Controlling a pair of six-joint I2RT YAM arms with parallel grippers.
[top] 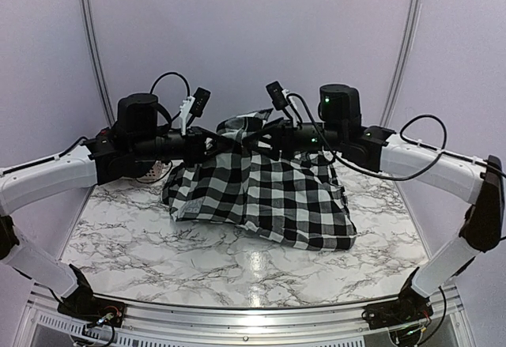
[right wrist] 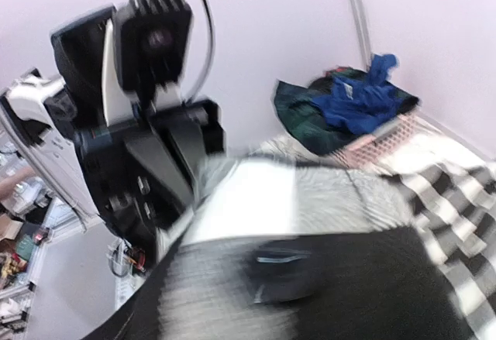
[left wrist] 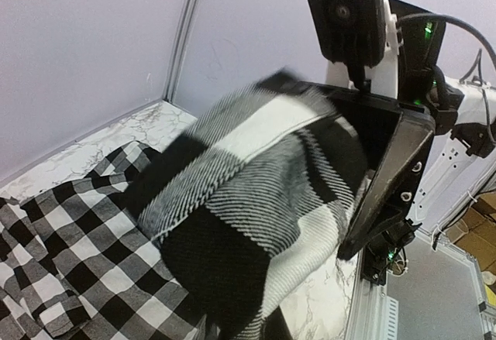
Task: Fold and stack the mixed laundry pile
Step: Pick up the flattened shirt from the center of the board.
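The black-and-white large-check shirt (top: pixel 269 197) hangs lifted at its top edge, its lower part draped on the marble table (top: pixel 198 260). My left gripper (top: pixel 223 136) and right gripper (top: pixel 269 132) meet close together at the raised top edge, and only the left is shut on the cloth; the right is opening. In the left wrist view the shirt (left wrist: pixel 256 200) bunches over my fingers and hides them. In the right wrist view the shirt (right wrist: pixel 310 224) is blurred and fills the lower frame. The navy blue T-shirt (right wrist: pixel 364 96) and the dark green plaid garment (right wrist: pixel 302 115) lie in a pink basket (right wrist: pixel 380 135).
The basket stands at the back left of the table, partly hidden behind the left arm (top: pixel 154 171). The right arm's wrist (left wrist: pixel 387 162) is right beside the left gripper. White walls close the back and sides.
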